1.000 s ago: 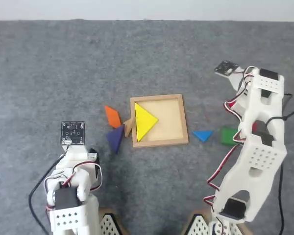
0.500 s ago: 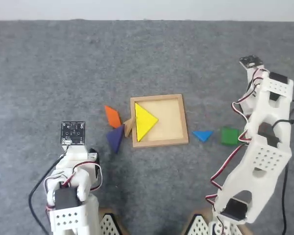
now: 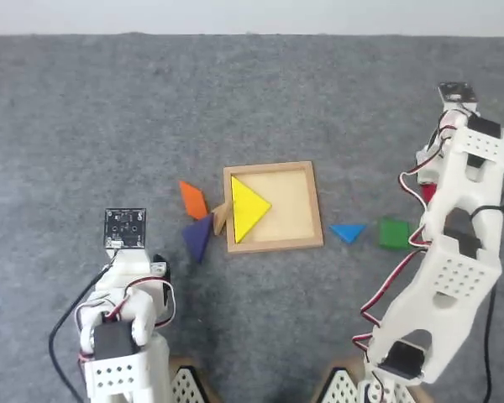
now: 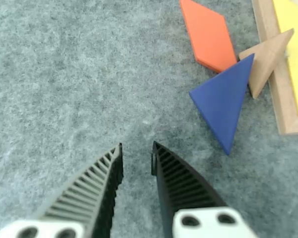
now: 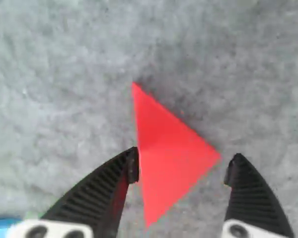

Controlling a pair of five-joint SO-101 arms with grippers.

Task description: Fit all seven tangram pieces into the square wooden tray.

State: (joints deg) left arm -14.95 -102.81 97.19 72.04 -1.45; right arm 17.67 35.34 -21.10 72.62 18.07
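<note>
A grey, felt-like cover (image 3: 109, 109) spreads over the whole desk, with a pale strip of wall along its far edge. The left hand (image 4: 137, 145) hangs low over bare felt with its two ribbed fingers parted by only a narrow gap, pinching nothing. Just ahead of it and off to its right lies the dark blue triangle (image 4: 226, 101). Beyond that, the orange parallelogram (image 4: 208, 33) lies flat, and a tan triangle (image 4: 266, 59) leans tilted against the outer rim of the square wooden tray (image 3: 316, 201). Inside the tray, on the side nearest the left hand, sits the yellow triangle (image 3: 247, 208). The rest of the tray floor is bare wood.

The right hand (image 5: 185, 156) stands well away on the tray's other side, its fingers spread wide and straddling the red triangle (image 5: 169, 148), which lies flat on the felt between them. One fingertip (image 5: 131, 161) sits right beside the triangle's edge; I cannot tell whether it touches. Between this hand and the tray lie the green square (image 3: 393, 232) and the light blue triangle (image 3: 348, 232), close beside each other.
</note>
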